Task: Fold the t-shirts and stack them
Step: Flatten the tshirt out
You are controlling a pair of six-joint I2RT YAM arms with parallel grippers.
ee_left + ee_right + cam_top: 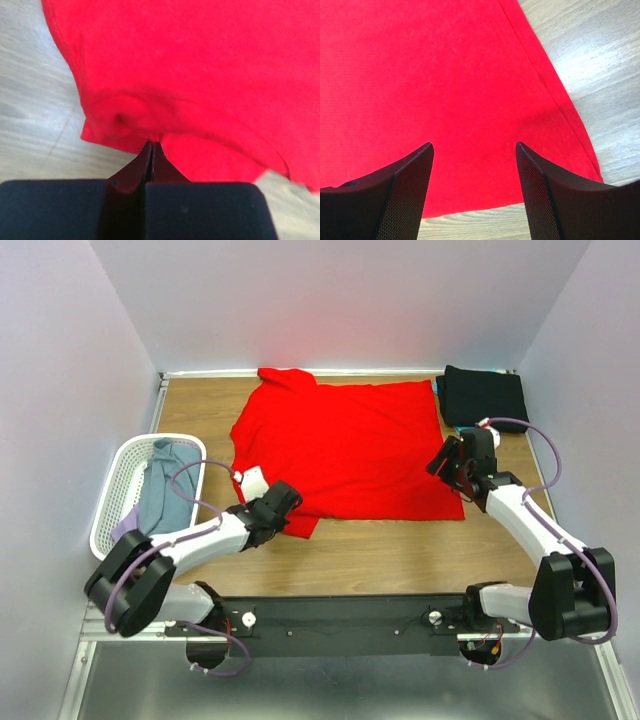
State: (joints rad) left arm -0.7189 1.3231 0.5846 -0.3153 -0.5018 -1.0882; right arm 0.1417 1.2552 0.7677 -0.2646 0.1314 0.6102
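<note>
Fingertips (142, 167) of the left end effector (152, 150) are pressed together with no gap between them, nipping the near-left edge of the red t-shirt (200, 75). The cloth puckers into creases just where the tips meet it. In the top view this left end effector (290, 502) sits at the shirt's near-left corner, where a small flap of red hangs nearer than the rest of the hem.

The right end effector (475, 190) stands wide open with nothing gripped. Its two mesh-faced fingers (410, 190) frame flat red cloth, with the shirt's side seam and near-right corner showing just beyond the right-hand one. From above, the right end effector (447, 462) is at the right edge of the shirt.

The red t-shirt (350, 445) lies spread across the middle of the wooden desk (400, 550). A folded black t-shirt (483, 397) sits at the far-right corner, just beside the red one. At the left edge stands a white mesh laundry basket (112, 502) holding a grey-blue t-shirt (165, 490).
</note>
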